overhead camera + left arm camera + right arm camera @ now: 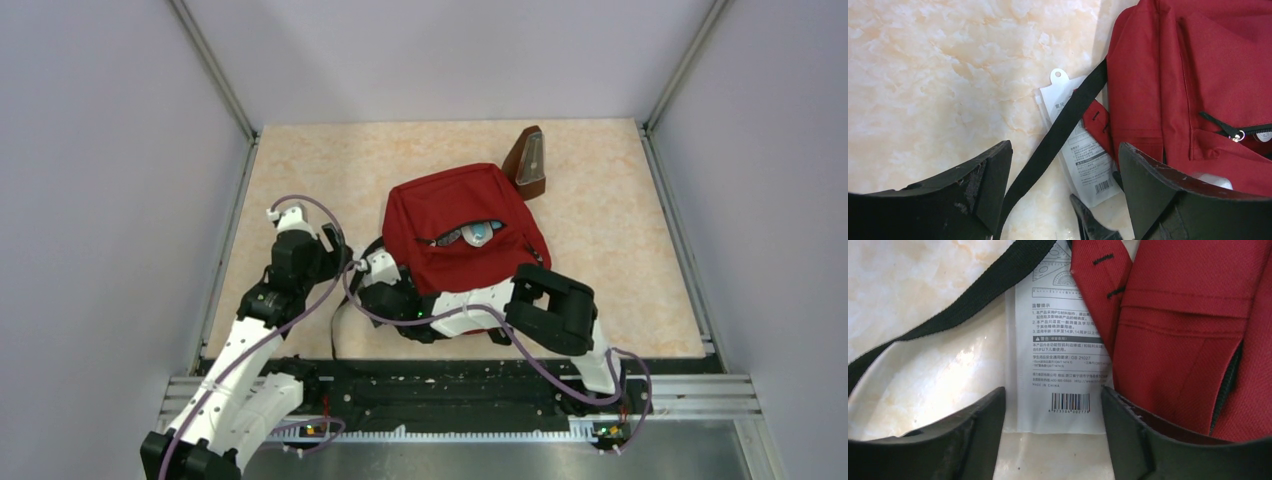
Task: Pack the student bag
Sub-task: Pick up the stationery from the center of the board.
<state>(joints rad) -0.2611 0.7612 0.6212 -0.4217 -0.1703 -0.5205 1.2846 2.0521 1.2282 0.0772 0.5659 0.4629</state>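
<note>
The student bag (455, 215) is a red backpack lying flat mid-table, its front pocket unzipped with a white and blue item (479, 233) showing. It also shows in the left wrist view (1198, 75) and the right wrist view (1188, 340). A flat white packet (1060, 355) with printed text and a barcode lies on the table at the bag's near-left corner, partly under a black strap (1058, 135) and a red tab. My right gripper (1053, 392) is open, its jaws either side of the packet's barcode end. My left gripper (1064, 147) is open above the strap and packet (1083, 150).
A brown pyramid-shaped metronome (527, 163) stands against the bag's far right corner. Both grippers crowd together at the bag's near-left corner, left gripper (333, 255) just beyond right gripper (402, 322). Grey walls enclose the marbled table (330, 170).
</note>
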